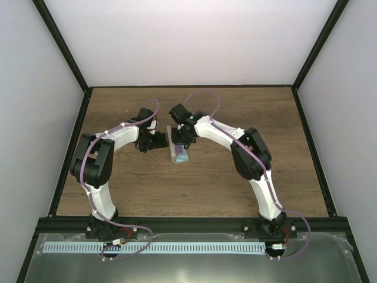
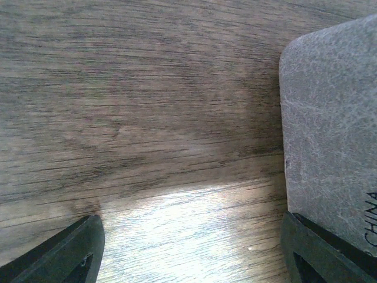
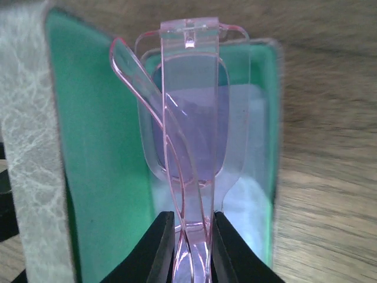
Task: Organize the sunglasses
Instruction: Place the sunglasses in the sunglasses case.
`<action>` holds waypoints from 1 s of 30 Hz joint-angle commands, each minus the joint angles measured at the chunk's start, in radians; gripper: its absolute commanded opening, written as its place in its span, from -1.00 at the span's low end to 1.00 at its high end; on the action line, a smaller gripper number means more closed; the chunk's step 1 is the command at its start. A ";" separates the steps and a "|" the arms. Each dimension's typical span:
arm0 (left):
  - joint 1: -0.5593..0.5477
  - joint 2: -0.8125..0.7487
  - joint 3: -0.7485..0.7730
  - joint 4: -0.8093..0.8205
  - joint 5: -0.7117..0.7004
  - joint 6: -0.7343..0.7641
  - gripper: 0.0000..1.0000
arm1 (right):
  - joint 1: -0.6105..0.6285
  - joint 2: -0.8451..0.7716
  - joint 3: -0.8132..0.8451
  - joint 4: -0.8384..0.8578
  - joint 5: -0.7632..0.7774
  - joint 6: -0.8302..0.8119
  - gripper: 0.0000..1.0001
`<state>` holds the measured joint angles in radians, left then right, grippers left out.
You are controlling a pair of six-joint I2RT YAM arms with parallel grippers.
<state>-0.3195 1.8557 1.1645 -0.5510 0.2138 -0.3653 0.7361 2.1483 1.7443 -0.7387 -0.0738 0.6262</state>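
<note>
Right pincer (image 3: 189, 227) clamped on folded sunglasses (image 3: 189, 112) held edge-on over the open case (image 3: 88, 153), left pincer (image 2: 188, 250) wide at case's edge; risk: splayed temple catches the rim on lowering, glasses twist or slip.

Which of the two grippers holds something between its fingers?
The right gripper: its fingers pinch the pink sunglasses over the open green-lined case. The left gripper is open, with only bare table between its fingers.

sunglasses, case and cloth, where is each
sunglasses (image 3: 191, 130): right wrist view, on the purple lens
case (image 3: 88, 153): right wrist view, on the green lining
cloth (image 3: 250, 206): right wrist view, on its pale near part
</note>
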 commanded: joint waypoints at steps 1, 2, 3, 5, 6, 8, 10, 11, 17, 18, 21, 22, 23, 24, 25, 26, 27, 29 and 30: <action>0.002 0.029 -0.005 0.007 -0.002 0.003 0.67 | 0.038 0.065 0.083 -0.054 0.001 0.009 -0.79; 0.002 0.026 -0.007 0.005 -0.006 0.005 0.67 | 0.040 0.073 0.087 -0.059 0.005 0.009 -0.79; 0.003 0.020 -0.010 0.005 -0.011 0.006 0.67 | 0.040 0.075 0.085 -0.059 0.009 0.007 -0.79; 0.004 0.014 -0.015 0.005 -0.016 0.006 0.67 | 0.040 0.078 0.083 -0.059 0.024 0.003 -0.79; 0.004 0.013 -0.018 0.006 -0.015 0.006 0.67 | 0.040 0.080 0.083 -0.059 0.030 0.001 -0.79; 0.003 0.015 -0.022 0.009 -0.013 0.008 0.67 | 0.040 0.086 0.084 -0.058 0.037 -0.004 -0.79; 0.004 0.019 -0.023 0.011 -0.010 0.009 0.67 | 0.040 0.088 0.090 -0.065 0.039 -0.012 -0.79; 0.005 0.020 -0.022 0.010 -0.010 0.011 0.67 | 0.040 0.089 0.094 -0.069 0.043 -0.014 -0.79; 0.004 0.028 -0.010 0.012 -0.002 0.008 0.67 | 0.043 0.074 0.084 -0.086 0.070 -0.013 -0.79; 0.004 0.029 -0.008 0.011 -0.002 0.008 0.67 | 0.043 0.074 0.076 -0.082 0.068 -0.010 -0.79; 0.003 0.028 -0.006 0.008 -0.002 0.008 0.67 | 0.050 0.079 0.059 -0.080 0.070 -0.005 -0.79; 0.004 0.027 -0.010 0.008 -0.004 0.009 0.67 | 0.052 0.080 0.056 -0.082 0.077 -0.005 -0.79; 0.004 0.024 -0.013 0.008 -0.005 0.009 0.67 | 0.052 0.080 0.053 -0.083 0.080 -0.004 -0.79; 0.004 0.023 -0.016 0.010 -0.007 0.009 0.67 | 0.052 0.079 0.049 -0.081 0.083 -0.004 -0.79; 0.004 0.022 -0.019 0.011 -0.005 0.009 0.67 | 0.052 0.079 0.043 -0.076 0.086 -0.005 -0.79; 0.004 0.023 -0.020 0.013 -0.004 0.008 0.67 | 0.052 0.082 0.036 -0.073 0.089 -0.007 -0.79; 0.004 0.024 -0.021 0.013 -0.002 0.008 0.67 | 0.052 0.085 0.030 -0.071 0.092 -0.008 -0.78; 0.004 0.023 -0.020 0.012 -0.002 0.008 0.67 | 0.052 0.095 0.024 -0.073 0.097 -0.006 -0.78; 0.004 0.021 -0.020 0.011 -0.004 0.009 0.67 | 0.053 0.100 0.022 -0.073 0.096 -0.004 -0.78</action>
<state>-0.3195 1.8557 1.1629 -0.5480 0.2089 -0.3630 0.7815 2.2185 1.7737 -0.8043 -0.0044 0.6186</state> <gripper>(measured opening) 0.836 0.139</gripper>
